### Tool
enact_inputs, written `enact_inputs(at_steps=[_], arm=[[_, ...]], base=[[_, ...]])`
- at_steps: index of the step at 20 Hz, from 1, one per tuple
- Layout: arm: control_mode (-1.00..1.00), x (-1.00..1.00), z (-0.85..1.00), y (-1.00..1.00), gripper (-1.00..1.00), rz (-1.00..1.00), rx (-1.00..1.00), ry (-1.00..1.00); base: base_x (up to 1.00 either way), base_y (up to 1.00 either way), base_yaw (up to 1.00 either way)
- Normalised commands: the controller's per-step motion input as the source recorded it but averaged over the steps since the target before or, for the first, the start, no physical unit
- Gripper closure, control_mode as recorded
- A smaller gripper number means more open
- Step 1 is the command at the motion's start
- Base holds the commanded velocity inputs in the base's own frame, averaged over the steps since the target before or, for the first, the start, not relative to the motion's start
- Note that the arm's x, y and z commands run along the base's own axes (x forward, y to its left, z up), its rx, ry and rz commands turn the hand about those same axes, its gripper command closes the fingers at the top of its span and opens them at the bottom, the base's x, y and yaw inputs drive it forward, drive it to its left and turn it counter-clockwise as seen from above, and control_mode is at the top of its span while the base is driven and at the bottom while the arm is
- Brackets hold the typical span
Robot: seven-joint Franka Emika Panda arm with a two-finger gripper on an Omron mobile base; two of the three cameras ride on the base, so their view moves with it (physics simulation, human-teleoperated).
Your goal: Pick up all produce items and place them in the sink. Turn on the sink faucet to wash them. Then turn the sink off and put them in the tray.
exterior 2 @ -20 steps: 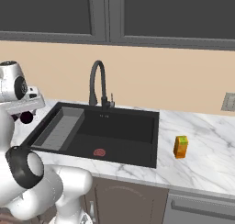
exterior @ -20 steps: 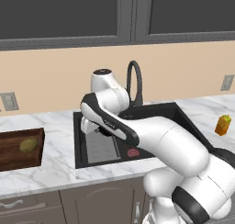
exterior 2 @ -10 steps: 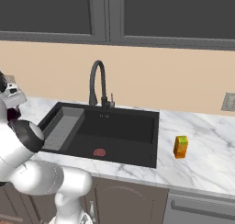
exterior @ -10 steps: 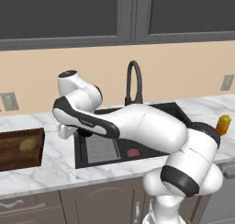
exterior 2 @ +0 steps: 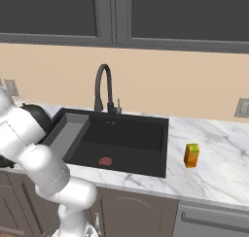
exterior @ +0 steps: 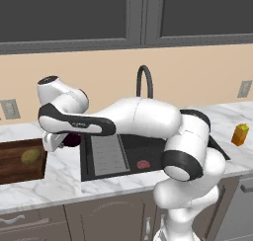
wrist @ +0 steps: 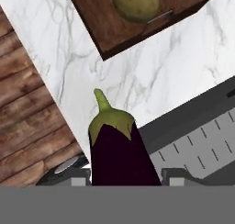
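Observation:
My gripper (wrist: 126,177) is shut on a dark purple eggplant (wrist: 117,149) with a green cap, one of the produce items. In the left base view the eggplant (exterior: 73,140) hangs in the gripper (exterior: 66,140) over the marble counter, between the sink (exterior: 148,136) and the tray (exterior: 15,168). The olive-yellow produce item (exterior: 30,156) lies in the brown wooden tray (wrist: 114,32); in the hand view this yellow lump (wrist: 135,2) is ahead of the eggplant's tip. The black sink faucet (exterior: 144,82) stands behind the basin, and no water shows.
A flat red disc (exterior: 143,164) lies on the sink floor beside the grey ribbed rack (exterior: 106,153). An orange block with a green top (exterior: 240,135) stands on the counter at the far right. Dark cabinets hang above the beige wall.
The arm has swung left, from above the sink's left part to the counter strip next to the tray, with the eggplant still in its grip.

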Motion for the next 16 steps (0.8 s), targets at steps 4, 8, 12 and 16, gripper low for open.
enact_inputs(at_steps=[4, 8, 12, 16], arm=[[-1.0, 0.02, -0.18, 0.36, 1.0, 0.24, 0.0, 0.01], [-1.0, 0.09, -0.25, 0.37, 1.0, 0.23, 0.0, 0.0], [-1.0, 0.17, -0.19, 0.4, 1.0, 0.19, 0.0, 0.0], [-1.0, 0.16, -0.16, 0.37, 1.0, 0.13, 0.02, 0.0]], base=[[0.0, 0.0, 0.0], [0.0, 0.0, 0.0], [0.0, 0.0, 0.0], [0.0, 0.0, 0.0]])
